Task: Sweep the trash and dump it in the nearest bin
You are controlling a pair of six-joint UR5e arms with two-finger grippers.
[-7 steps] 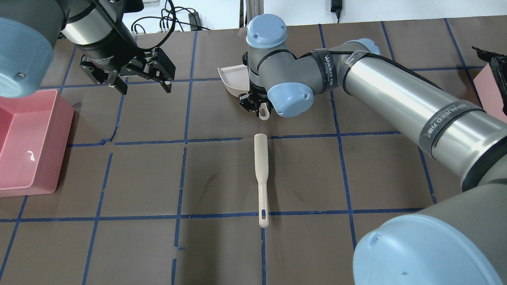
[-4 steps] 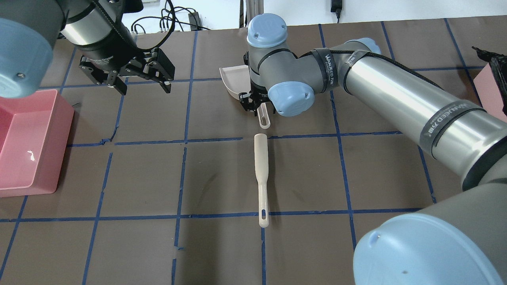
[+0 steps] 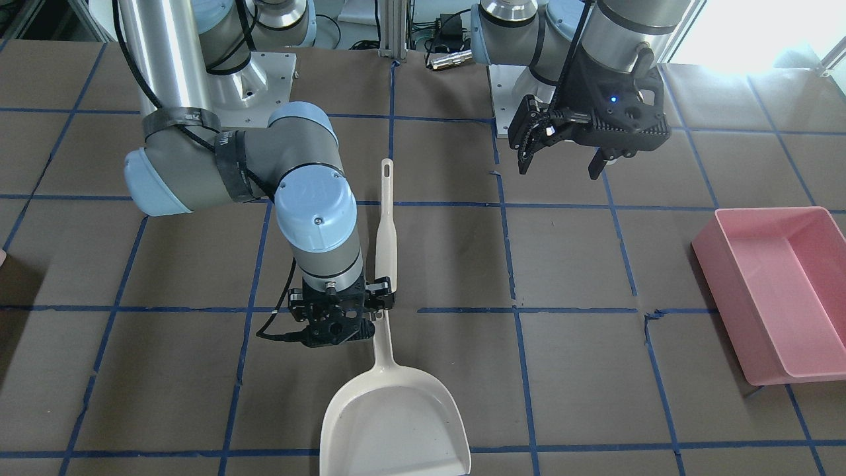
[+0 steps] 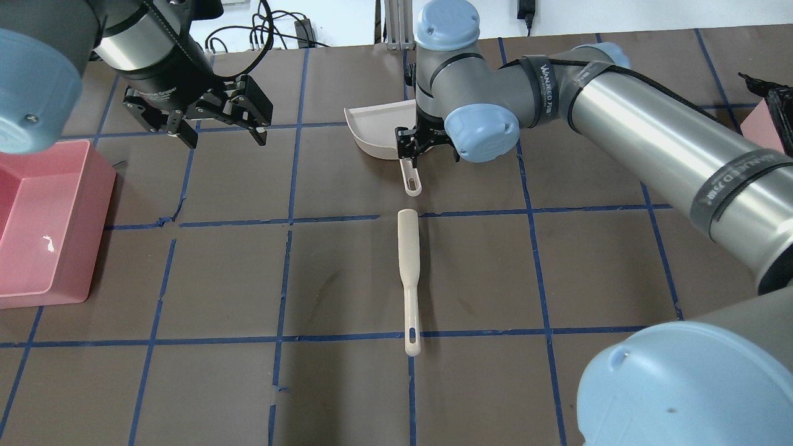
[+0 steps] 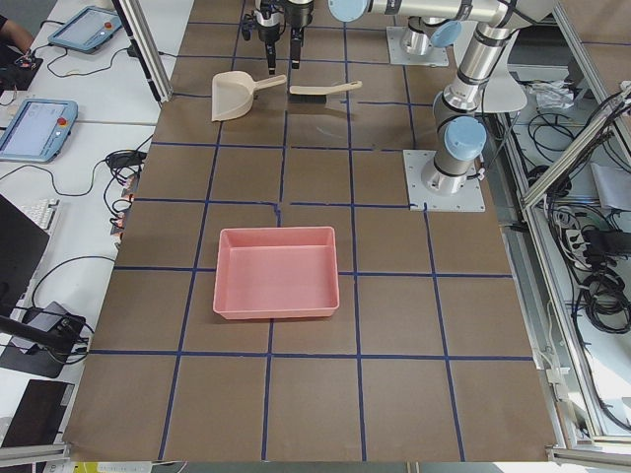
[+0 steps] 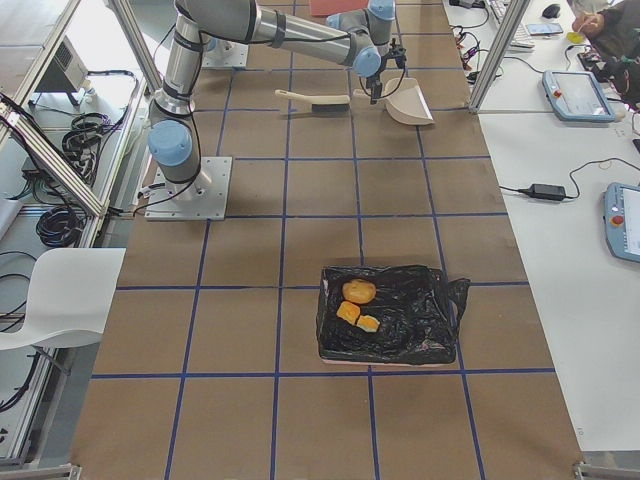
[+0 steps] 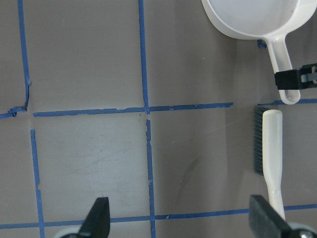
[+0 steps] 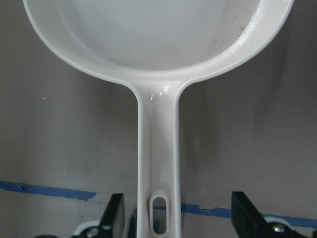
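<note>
The trash, a brown lump (image 6: 359, 291) and two yellow chunks (image 6: 357, 318), lies in a black-lined bin (image 6: 420, 320) in the exterior right view. It shows in no other view. My right gripper (image 3: 340, 311) (image 4: 412, 147) is open and raised above the handle of the white dustpan (image 3: 396, 416) (image 4: 375, 127) (image 8: 153, 29); its fingers (image 8: 115, 218) stand apart from the handle. My left gripper (image 4: 217, 133) (image 3: 562, 158) (image 7: 181, 223) is open and empty above the table. The brush (image 4: 409, 260) (image 3: 386, 225) (image 7: 271, 158) lies flat in line with the dustpan's handle.
A pink bin (image 4: 99, 198) (image 3: 793, 297) (image 5: 276, 286) with nothing in it sits on the robot's left side. The edge of the black-lined bin (image 4: 759, 133) shows at the overhead view's right. Blue tape lines grid the brown table.
My right wrist has swung to the right and farther back, uncovering more of the dustpan and its handle. The left arm, the brush and the dustpan have not visibly moved.
</note>
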